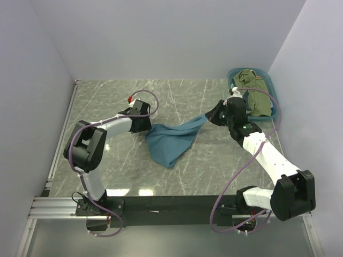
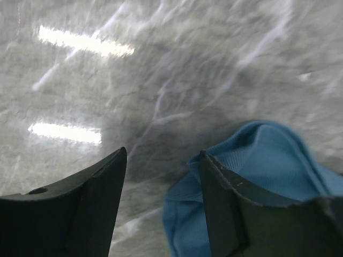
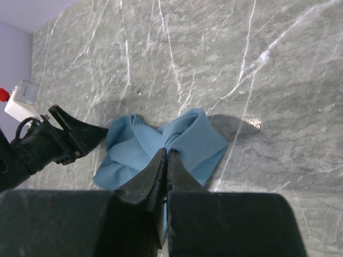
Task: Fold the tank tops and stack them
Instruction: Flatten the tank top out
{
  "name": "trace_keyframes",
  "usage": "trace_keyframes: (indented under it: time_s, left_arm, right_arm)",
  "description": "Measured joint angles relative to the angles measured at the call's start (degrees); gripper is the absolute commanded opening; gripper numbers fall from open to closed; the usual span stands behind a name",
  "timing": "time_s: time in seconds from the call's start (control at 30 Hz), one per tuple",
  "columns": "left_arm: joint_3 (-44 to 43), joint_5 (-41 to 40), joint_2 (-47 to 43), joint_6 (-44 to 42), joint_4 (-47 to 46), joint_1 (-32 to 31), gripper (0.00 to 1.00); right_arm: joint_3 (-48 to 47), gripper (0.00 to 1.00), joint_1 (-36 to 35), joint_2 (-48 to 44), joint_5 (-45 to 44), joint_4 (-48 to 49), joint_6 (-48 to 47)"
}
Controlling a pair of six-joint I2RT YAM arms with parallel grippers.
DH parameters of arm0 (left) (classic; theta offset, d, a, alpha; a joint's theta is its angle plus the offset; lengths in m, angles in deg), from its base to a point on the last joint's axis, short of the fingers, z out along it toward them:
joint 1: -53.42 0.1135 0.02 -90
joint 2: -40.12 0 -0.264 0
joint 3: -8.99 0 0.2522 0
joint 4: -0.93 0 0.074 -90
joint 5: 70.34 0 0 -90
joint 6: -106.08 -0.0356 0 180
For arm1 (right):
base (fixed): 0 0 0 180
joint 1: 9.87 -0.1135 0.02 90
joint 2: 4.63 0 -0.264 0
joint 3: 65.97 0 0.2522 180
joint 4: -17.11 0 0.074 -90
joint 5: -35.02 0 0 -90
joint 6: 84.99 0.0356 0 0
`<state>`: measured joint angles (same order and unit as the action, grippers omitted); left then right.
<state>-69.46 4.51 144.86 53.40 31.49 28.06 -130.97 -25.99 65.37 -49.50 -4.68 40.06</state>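
Grey marble-patterned table (image 1: 177, 96) between plain pale walls (image 1: 161, 32), reflecting bright light.

Bright, even light from above fills the overhead view, which is sharp from edge to edge, with pale walls (image 1: 161, 37) evenly lit. The glossy marbled surface (image 1: 177, 101) carries soft white reflections along its near edge, by the arm bases. Shadows are faint, only a dim patch under the teal-blue tank top (image 1: 169, 142). The left wrist view is blurred throughout: veining smears into streaks, two long white bars of glare lie on the surface, and the left gripper (image 2: 163, 151) shows dark, soft-edged jaws. The right wrist view is sharper; the cloth casts a soft grey shadow with a small glint beside it, while the right gripper (image 3: 166, 151) looms dark and unfocused.
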Motion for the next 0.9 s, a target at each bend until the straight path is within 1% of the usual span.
trace_keyframes:
  time_s: [0.23,0.37,0.6,0.8,0.9]
  left_arm:
    - [4.07,2.47,-5.9,2.64,-6.21,1.18,0.65]
    - [3.63,3.32,-7.3,2.8,-7.39,2.32,0.63]
    - [2.05,4.9,-3.67,2.54,-7.32,2.4,0.57]
    - [0.31,5.27,1.38,1.29,-6.73,2.23,0.56]
    - [-0.85,5.07,2.8,0.66,-7.28,1.92,0.52]
  right_arm:
    - [0.35,0.0,0.0,0.02,0.17,0.48,0.07]
    - [0.57,0.0,0.0,0.26,0.24,1.03,0.07]
    - [0.9,0.0,0.0,0.66,0.31,1.09,0.04]
    - [0.96,0.0,0.0,0.66,0.24,1.07,0.04]
    - [1.01,0.0,0.0,0.66,0.17,1.03,0.04]
